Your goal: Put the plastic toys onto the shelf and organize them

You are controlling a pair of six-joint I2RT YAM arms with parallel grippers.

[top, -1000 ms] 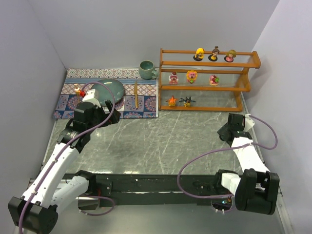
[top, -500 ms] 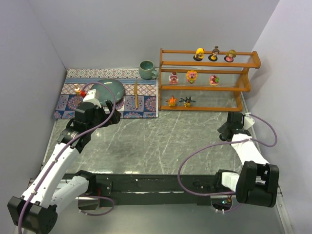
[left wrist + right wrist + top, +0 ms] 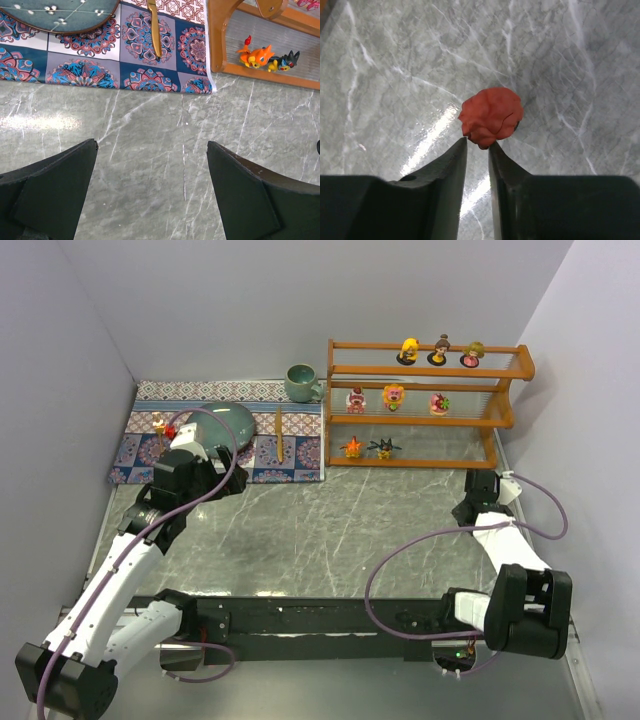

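The wooden shelf (image 3: 505,420) stands at the back right. Its top tier holds three round-headed figures (image 3: 440,350), the middle tier three pink and orange toys (image 3: 393,396), and the bottom tier an orange creature (image 3: 352,447) and a dark one (image 3: 383,448). My right gripper (image 3: 478,502) is low over the table in front of the shelf's right end, closing on a red toy (image 3: 491,116) at the fingertips (image 3: 478,144), not yet gripped. My left gripper (image 3: 152,147) is open and empty above the marble near the mat; the orange creature (image 3: 256,54) shows in its view.
A patterned mat (image 3: 300,465) at the back left holds a teal plate (image 3: 235,425), a wooden utensil (image 3: 279,430) and a small red-yellow object (image 3: 165,426). A teal mug (image 3: 300,382) stands beside the shelf. Grey walls close in both sides.
My right gripper has shifted a little to the right and its wrist has turned. The left arm and the shelf toys have not moved.
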